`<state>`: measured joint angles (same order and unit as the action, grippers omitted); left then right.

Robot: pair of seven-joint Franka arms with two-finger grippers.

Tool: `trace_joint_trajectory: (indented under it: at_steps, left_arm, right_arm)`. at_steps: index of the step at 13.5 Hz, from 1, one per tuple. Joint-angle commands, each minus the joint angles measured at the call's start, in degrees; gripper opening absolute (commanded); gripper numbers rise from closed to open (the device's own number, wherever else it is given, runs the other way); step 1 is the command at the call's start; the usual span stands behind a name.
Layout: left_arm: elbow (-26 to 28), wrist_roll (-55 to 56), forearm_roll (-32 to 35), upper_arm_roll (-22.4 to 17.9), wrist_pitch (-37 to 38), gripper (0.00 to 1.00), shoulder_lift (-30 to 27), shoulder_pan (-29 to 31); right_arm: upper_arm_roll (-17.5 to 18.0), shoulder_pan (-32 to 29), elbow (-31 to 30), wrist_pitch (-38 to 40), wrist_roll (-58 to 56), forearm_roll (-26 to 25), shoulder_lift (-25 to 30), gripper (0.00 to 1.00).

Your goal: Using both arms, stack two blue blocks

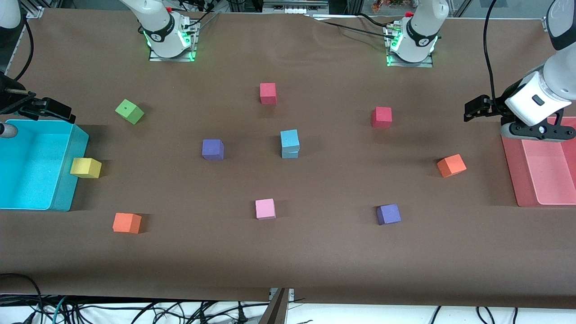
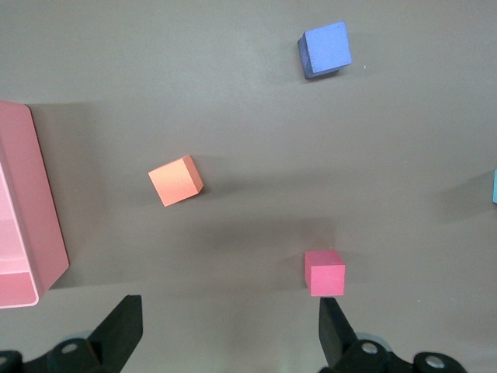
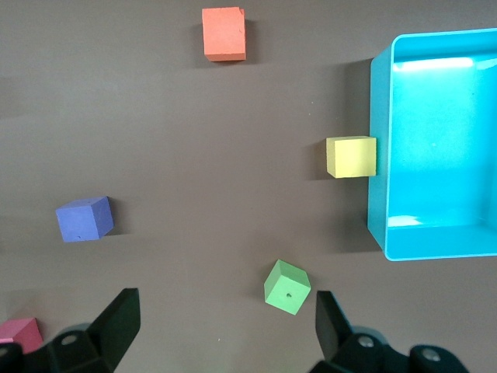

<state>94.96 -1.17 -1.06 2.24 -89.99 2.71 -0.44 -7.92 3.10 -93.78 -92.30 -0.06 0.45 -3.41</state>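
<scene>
**Two blue blocks stacked in the middle of the table**

One blue block point(image 1: 290, 139) is seen sitting on top of the other blue block point(image 1: 290, 154), in the middle of the brown table point(image 1: 315, 252). The top one is turned a little, so the edges do not line up. Nothing is touching the stack.

Around the stack, like numbers on a clock in the front view, other blocks are found: a red block point(image 1: 267, 92) at about 12, another red block point(image 1: 381, 117) at about 2, an orange block point(image 1: 451, 165) at about 3, a purple block point(image 1: 388, 214) at about 4, a pink block point(image 1: 265, 209) at about 6, and a purple block point(image 1: 213, 149) at 9, near the stack.

The left gripper point(image 2: 229, 330) is held up over the table beside the pink tray point(image 1: 513, 171). Its fingers are spread wide and nothing is held.

The right gripper point(image 3: 225, 330) is held up by the turquoise bin point(image 1: 67, 180). Its fingers are spread wide too, with nothing between them. A yellow block point(image 1: 85, 168) is touching the bin's wall.
</scene>
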Motion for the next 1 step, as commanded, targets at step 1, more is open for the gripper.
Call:
trace_joint_trajectory:
  at_steps: [1]
  left_arm:
    - [1.19,0.2,-2.62,-0.31,-0.18,1.0,-1.21,0.26]
  right_arm:
    - [0.36,-0.2,-0.18,0.54,-0.21,-0.54,0.69,1.0]
